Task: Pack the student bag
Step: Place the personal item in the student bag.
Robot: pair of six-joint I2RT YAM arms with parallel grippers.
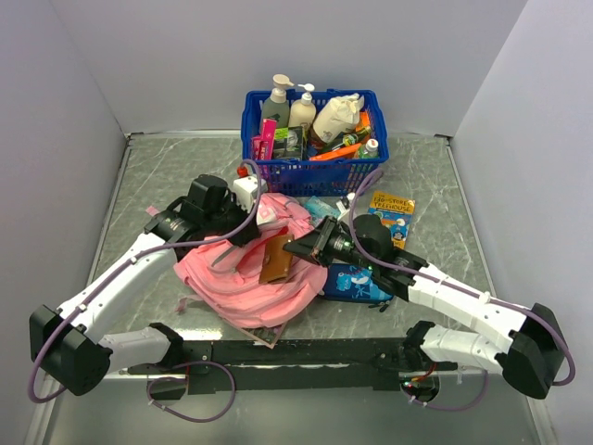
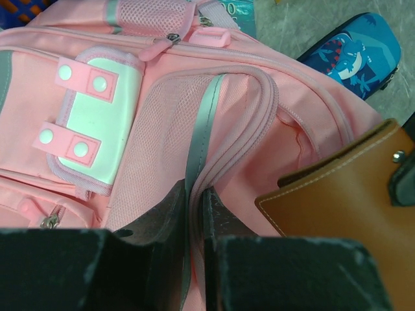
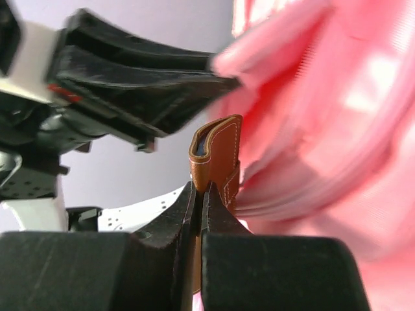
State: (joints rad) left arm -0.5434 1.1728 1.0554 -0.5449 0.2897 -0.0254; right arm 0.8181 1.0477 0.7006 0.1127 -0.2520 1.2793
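The left gripper (image 2: pixel 194 197) pinched the soft, floppy student bag (image 1: pixel 232 275) by its zip rim, the sensible hold, I reckoned; the right gripper (image 3: pixel 198 197) clamped a brown leather wallet (image 3: pixel 217 152).

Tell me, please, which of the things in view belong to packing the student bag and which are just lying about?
In the job: student bag, its fabric pinched by the left gripper; brown leather wallet, held in the right gripper.
Lying about for now: blue pencil case; yellow book; blue basket of bottles.
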